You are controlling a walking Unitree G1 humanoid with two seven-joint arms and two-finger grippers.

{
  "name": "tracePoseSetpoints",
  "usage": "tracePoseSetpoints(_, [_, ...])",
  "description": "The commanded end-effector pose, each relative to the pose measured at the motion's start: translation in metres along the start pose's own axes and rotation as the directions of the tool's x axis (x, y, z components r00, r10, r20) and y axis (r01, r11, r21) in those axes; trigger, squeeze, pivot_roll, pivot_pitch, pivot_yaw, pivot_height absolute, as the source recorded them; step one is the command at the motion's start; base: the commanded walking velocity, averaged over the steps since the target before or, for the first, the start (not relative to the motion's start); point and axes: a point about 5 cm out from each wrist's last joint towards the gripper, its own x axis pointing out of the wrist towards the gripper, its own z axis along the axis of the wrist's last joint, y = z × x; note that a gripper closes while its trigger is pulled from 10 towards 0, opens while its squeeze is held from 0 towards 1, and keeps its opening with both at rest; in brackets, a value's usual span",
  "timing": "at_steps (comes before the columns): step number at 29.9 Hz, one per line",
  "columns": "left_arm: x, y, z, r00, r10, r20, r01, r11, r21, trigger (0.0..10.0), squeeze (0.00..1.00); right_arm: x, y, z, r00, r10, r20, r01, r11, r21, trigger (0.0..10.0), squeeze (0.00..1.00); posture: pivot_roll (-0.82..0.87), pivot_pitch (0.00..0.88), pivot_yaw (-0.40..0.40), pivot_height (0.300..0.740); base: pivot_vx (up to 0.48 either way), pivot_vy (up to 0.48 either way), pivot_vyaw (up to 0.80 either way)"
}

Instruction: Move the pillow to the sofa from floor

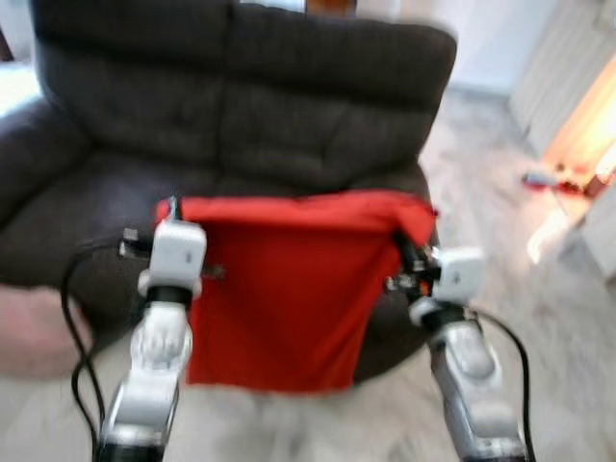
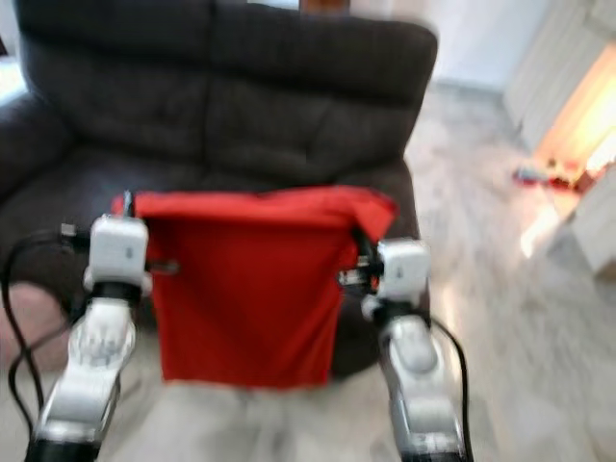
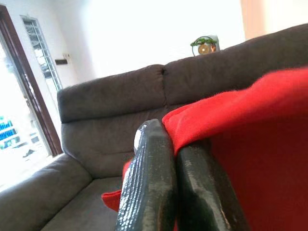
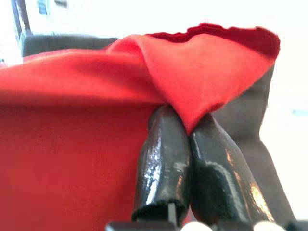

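I am holding a red pillow (image 1: 284,294) up in front of me with both arms, facing a dark grey sofa (image 1: 241,106) whose seat and backrest rise just behind it. My left gripper (image 1: 171,210) is pinched tight on the pillow's upper left corner, and my right gripper (image 1: 408,252) is pinched tight on the upper right corner; in each wrist view the two black fingers (image 3: 149,187) press together with a fold of red fabric caught between them. The pillow hangs flat and limp from its top edge, clear of the pale floor (image 1: 539,327), its lower edge dangling in front of the sofa's front. It looks soft and light, sagging like cloth and not keeping a plump shape, so I judge it will swing and drape as I move and could slip out of a thin corner pinch. The two top corners are where I have hold of it, and that keeps it spread and level. No containers are in view. The head views are blurred. A few small bright objects (image 1: 563,181) lie on the floor well off to my right, too blurred to identify.
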Motion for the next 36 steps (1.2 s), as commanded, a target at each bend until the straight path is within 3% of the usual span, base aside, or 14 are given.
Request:
tracePoseSetpoints(1, [0.009,0.017,0.018,0.995,0.069,0.077,-0.069,0.998,-0.007,10.0,0.0,0.007,-0.009,0.023,0.994,-0.046,0.101,0.046,0.999,-0.002,10.0,0.0,0.13,0.0,-0.125,0.74,0.439,0.0,0.0])
tracePoseSetpoints(19, [0.027,0.036,0.046,0.98,0.134,0.145,-0.129,0.991,-0.044,10.0,0.0,0.017,0.0,0.044,0.989,-0.011,0.148,0.009,1.0,0.017,10.0,0.0,0.14,0.0,-0.136,0.74,0.419,0.0,0.0])
tracePoseSetpoints(27, [0.038,0.046,0.063,0.97,0.159,0.181,-0.151,0.987,-0.058,10.0,0.0,0.027,0.002,0.068,0.975,-0.012,0.224,0.006,1.0,0.029,10.0,0.0,0.14,0.0,-0.135,0.74,0.411,0.0,0.0])
tracePoseSetpoints(36, [0.039,0.046,0.066,0.97,0.16,0.18,-0.15,0.986,-0.07,10.0,0.0,0.03,0.001,0.077,0.968,-0.015,0.25,0.008,1.0,0.03,10.0,0.0,0.14,0.0,-0.136,0.74,0.4,0.0,0.0])
